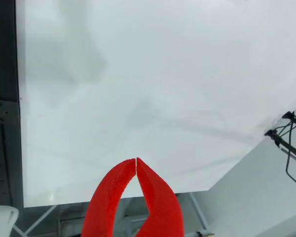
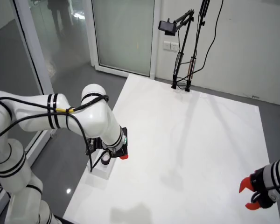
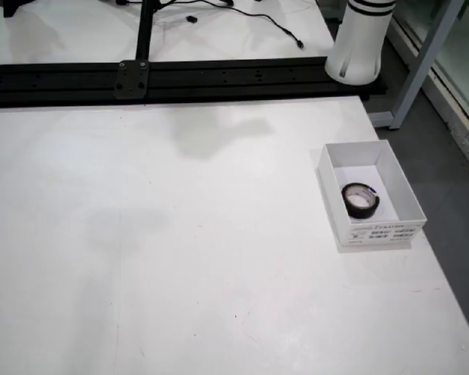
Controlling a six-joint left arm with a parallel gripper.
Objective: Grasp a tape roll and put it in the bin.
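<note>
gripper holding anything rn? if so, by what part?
Nothing is held. In the view that rides on the gripper, the red gripper has its tips shut together with nothing between them. The tape roll lies inside the white bin.

Seen from above, the white table (image 3: pixel 180 258) lies open; only the bin (image 3: pixel 410 205) stands near its right edge.

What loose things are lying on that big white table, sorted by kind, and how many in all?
Tape rolls: 1, the black tape roll, lying inside the box.
Boxes: 1, the white bin, near the table's right edge in the view from above.
Total: 2
</note>
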